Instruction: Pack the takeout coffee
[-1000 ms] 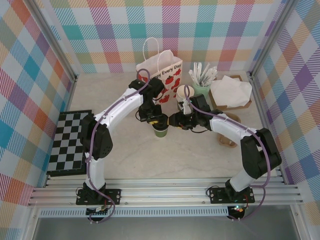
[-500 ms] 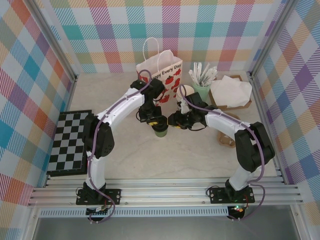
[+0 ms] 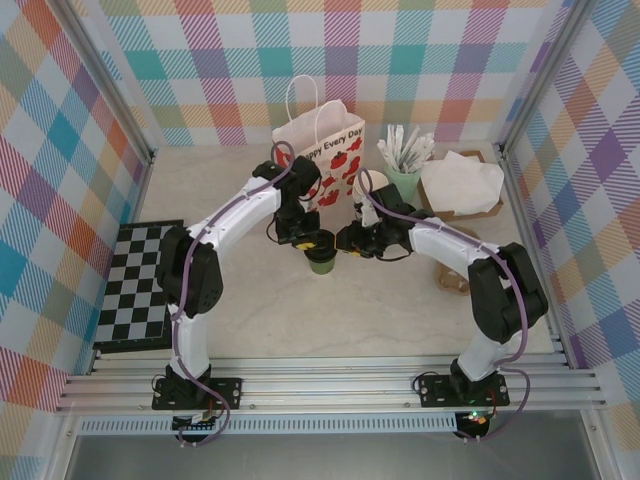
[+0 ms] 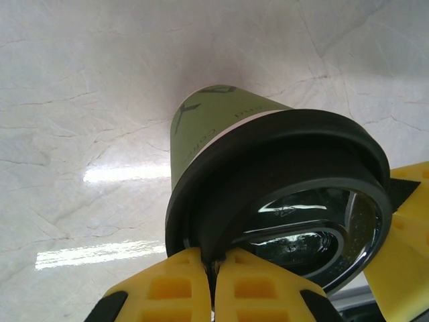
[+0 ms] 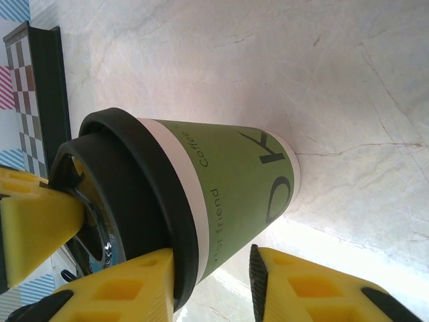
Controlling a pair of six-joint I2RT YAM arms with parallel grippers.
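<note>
- Cup [image 3: 321,262]: stands upright near the middle of the table [image 3: 300,330], with its black lid [image 4: 281,168] apparently seated on the rim. It is outside the bag, so the packing itself is not yet done.
- Left gripper [image 3: 312,242]: sits at 11 o'clock of the cup and reaches down from above. Its fingers are pressed together on the edge of the lid, pushing on it.
- Right gripper [image 3: 346,243]: sits at 2 o'clock of the cup. Its jaws stand partly apart with the lid's rim between them. Whether they touch the cup wall cannot be told.
- Paper bag [image 3: 322,150]: stands upright at 12 o'clock of the cup, toward the far wall, mouth facing up. It is near the cup but apart from it.
- Progress, as judged: the lidding looks complete or nearly so. What remains is to lift the cup, carry it toward 12 o'clock, lower it through the bag's mouth and release it.
</note>
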